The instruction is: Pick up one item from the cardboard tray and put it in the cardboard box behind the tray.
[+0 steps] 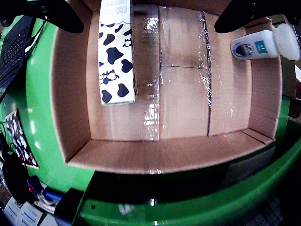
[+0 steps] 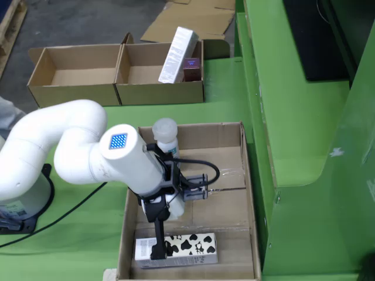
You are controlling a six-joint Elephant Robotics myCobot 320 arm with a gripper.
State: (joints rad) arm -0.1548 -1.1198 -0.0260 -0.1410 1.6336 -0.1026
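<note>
The wrist view looks down into the cardboard tray (image 1: 164, 157). A cow-patterned carton (image 1: 116, 56) lies flat at its upper left, and a white bottle (image 1: 263, 44) lies at the upper right. My gripper (image 1: 150, 21) is open and empty, its black fingers (image 1: 61, 16) spread at the top corners. In the fixed view the gripper (image 2: 166, 225) hangs over the tray (image 2: 249, 193), just above the carton (image 2: 176, 249). The bottle (image 2: 165, 137) lies by the arm at the tray's far end. Behind the tray stands a cardboard box (image 2: 161, 93).
That box holds a tall white carton (image 2: 179, 47) and a dark red box (image 2: 191, 69). A second, empty cardboard box (image 2: 70, 93) adjoins it on the left. Flattened cardboard (image 2: 193, 17) lies beyond. In the wrist view a keyboard (image 1: 11, 47) sits left of the tray.
</note>
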